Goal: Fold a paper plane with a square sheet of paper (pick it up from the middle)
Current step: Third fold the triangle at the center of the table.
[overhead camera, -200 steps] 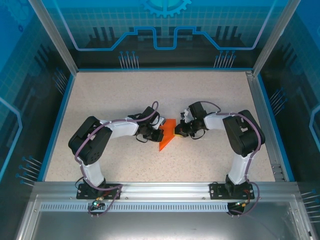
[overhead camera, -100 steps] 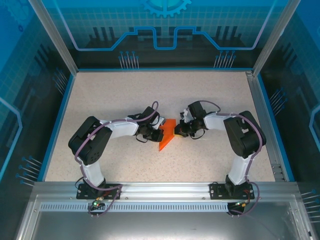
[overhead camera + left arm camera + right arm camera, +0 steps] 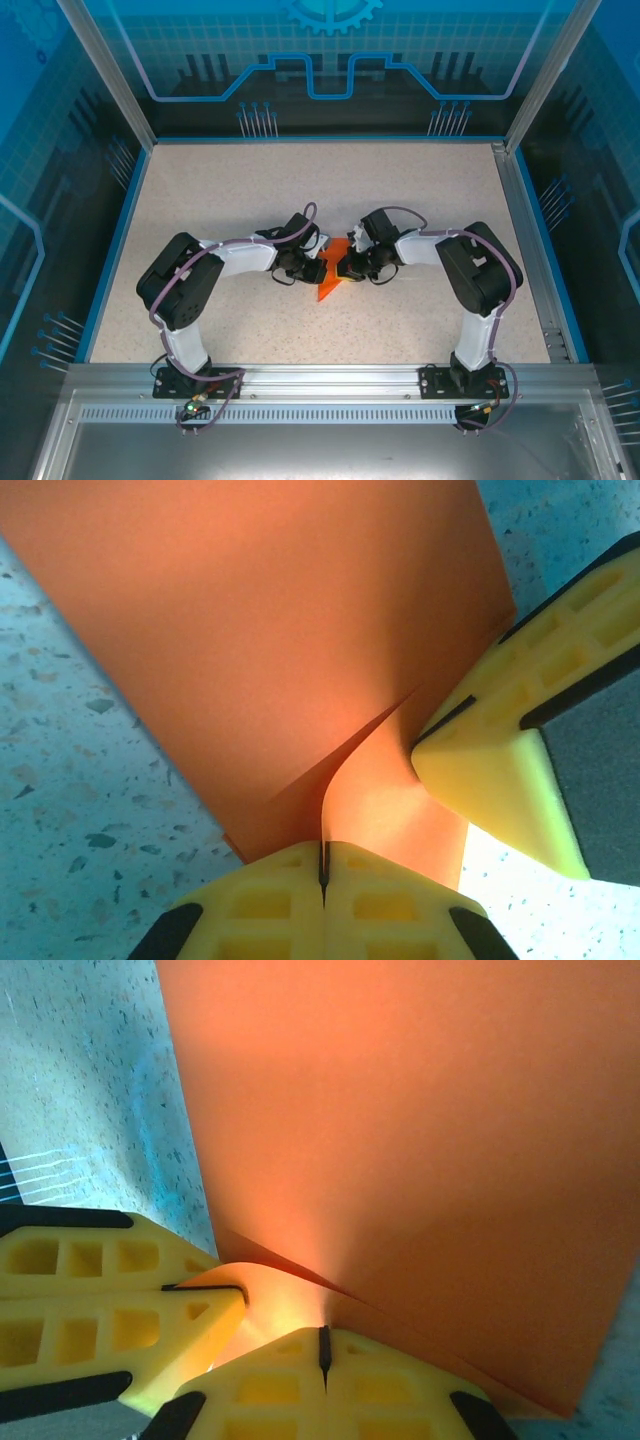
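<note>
Top external view: the square sheet of paper (image 3: pixel 328 288), bright orange and already folded into a narrow wedge, lies near the middle of the speckled table (image 3: pixel 250 190), its point towards the near edge. The 2 arms reach in from either side, and the left gripper (image 3: pixel 312 268) and right gripper (image 3: pixel 350 268) meet over the wedge's far part, just beside each other.

Left wrist view: the left gripper (image 3: pixel 322 880) is clenched, its yellow fingers pressed together with a thin dark seam between them. A raised, curved edge of the paper (image 3: pixel 270 630) runs straight into that seam, so a layer is pinched there. The right gripper (image 3: pixel 425 748) comes in from the right, also clenched, its tip touching the paper beside the lifted flap.

Right wrist view: the right gripper (image 3: pixel 323 1355) is clamped tight at the paper's (image 3: pixel 420 1140) edge; whether a layer sits between its fingers I cannot tell. The left gripper (image 3: pixel 235 1295) lies at the left, its fingertips pinching the edge of the lifted flap.
</note>
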